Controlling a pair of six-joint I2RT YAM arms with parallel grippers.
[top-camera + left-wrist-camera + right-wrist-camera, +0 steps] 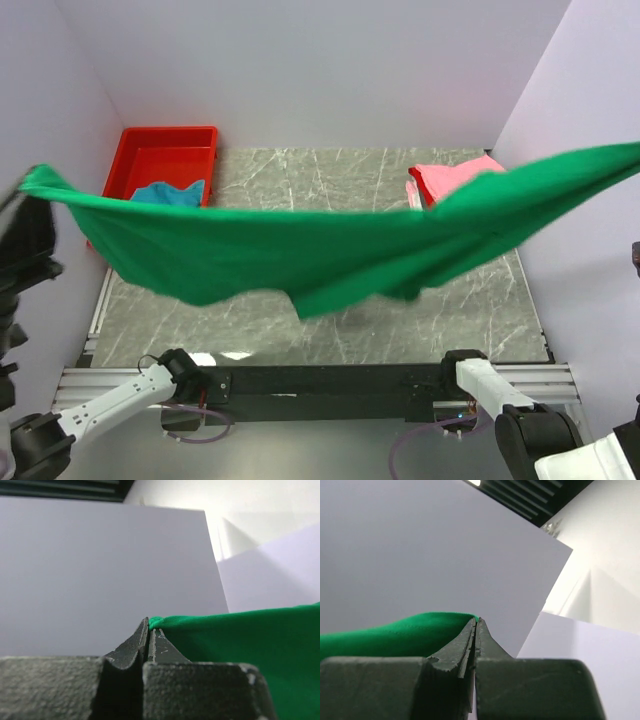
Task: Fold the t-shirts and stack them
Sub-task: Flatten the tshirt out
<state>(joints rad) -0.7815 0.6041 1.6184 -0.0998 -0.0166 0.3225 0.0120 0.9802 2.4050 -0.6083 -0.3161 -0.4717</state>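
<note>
Overhead, the green shirt [300, 250] hung stretched in a long band from the left edge of the view to the right edge, well above the grey marble table [330, 170]. It sagged in the middle, where a loose flap dropped lowest. Whether that flap touched the table could not be told from above.

The left gripper [149, 630] was pinched tight on one end of the green shirt. In the left wrist view its two fingers met with only a thin fold of green cloth between the tips, and the rest of the cloth ran off to the right. The right gripper [475, 625] was likewise clamped on the other end, jaws pressed together, with the cloth trailing away to the left in its own view. Both wrist cameras looked up at plain white walls behind the fingers.

At the far right corner of the table lay a folded pink shirt [455, 175], with a strip of red and a paler edge showing at its left side. Its near part was hidden behind the green shirt. At the far left corner stood a red tray [165, 150] with a crumpled teal-blue shirt [170, 190] inside it, the tray's near end also covered from view by the green cloth.
</note>
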